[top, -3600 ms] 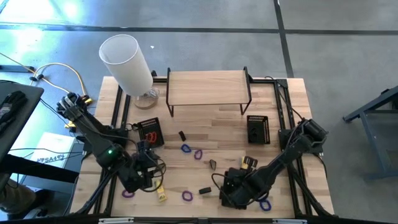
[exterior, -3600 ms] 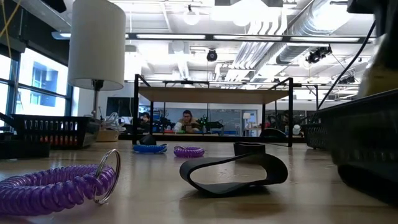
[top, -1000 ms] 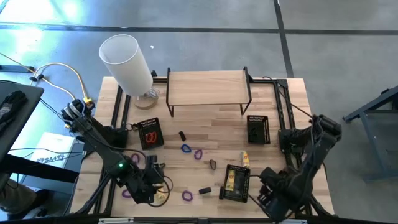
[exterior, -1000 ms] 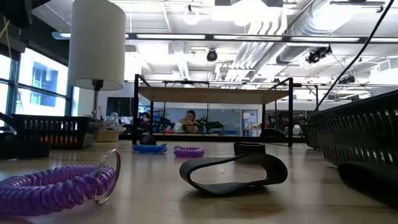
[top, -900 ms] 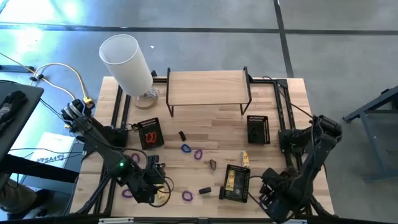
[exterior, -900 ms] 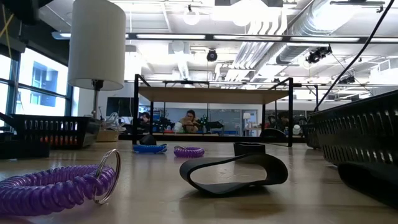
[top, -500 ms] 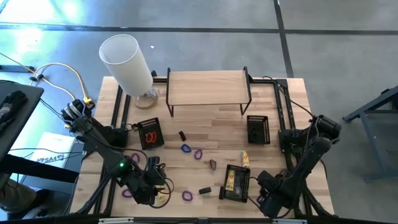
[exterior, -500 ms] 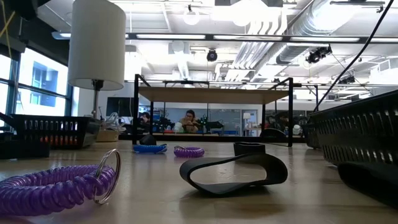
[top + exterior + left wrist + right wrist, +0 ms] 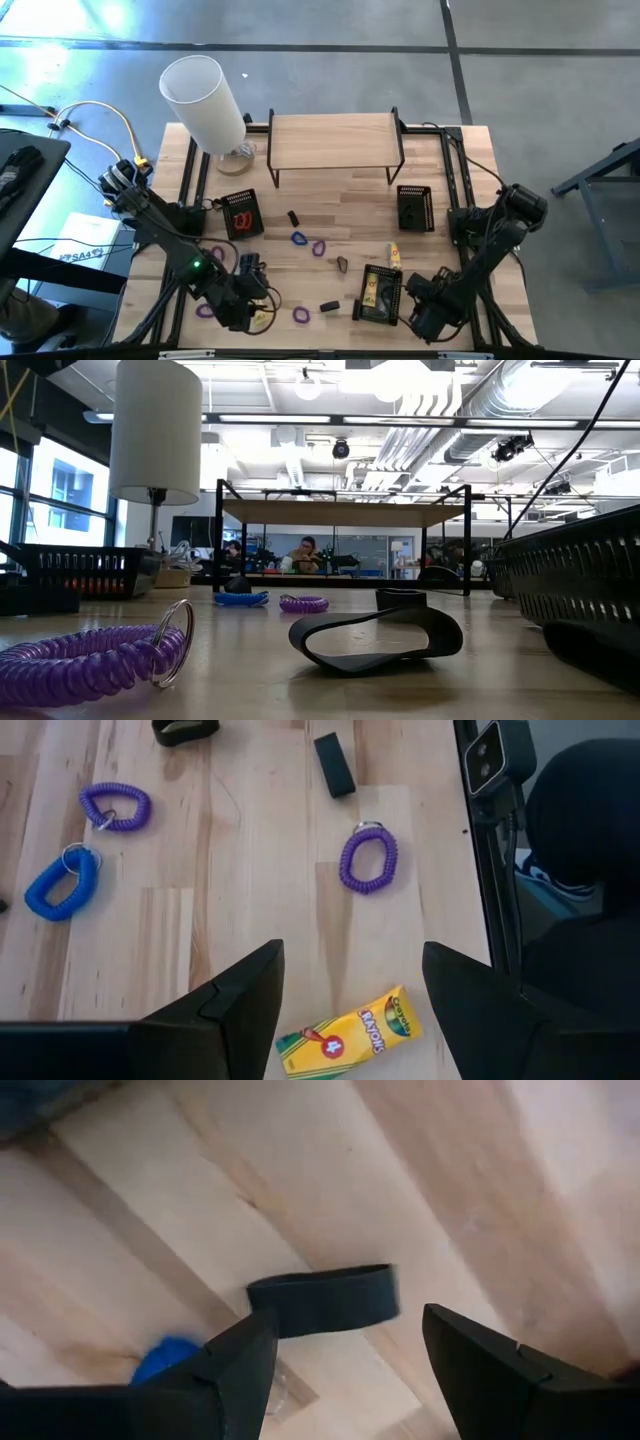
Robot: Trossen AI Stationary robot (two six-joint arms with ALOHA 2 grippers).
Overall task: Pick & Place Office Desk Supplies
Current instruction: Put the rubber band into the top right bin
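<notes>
Two grippers are hanging spread and empty: the left gripper [image 9: 350,1005] is hovering above a yellow crayon box [image 9: 348,1033], the right gripper [image 9: 345,1350] over a dark band loop [image 9: 322,1300].

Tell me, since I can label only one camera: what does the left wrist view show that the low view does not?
Only the left wrist view: the crayon box below the open left gripper, a blue coil seen from above, a small black block.
Only the low view: the white lamp, the wooden shelf, the mesh tray wall, people in the room beyond.
Both: the wooden table and purple coils.
</notes>
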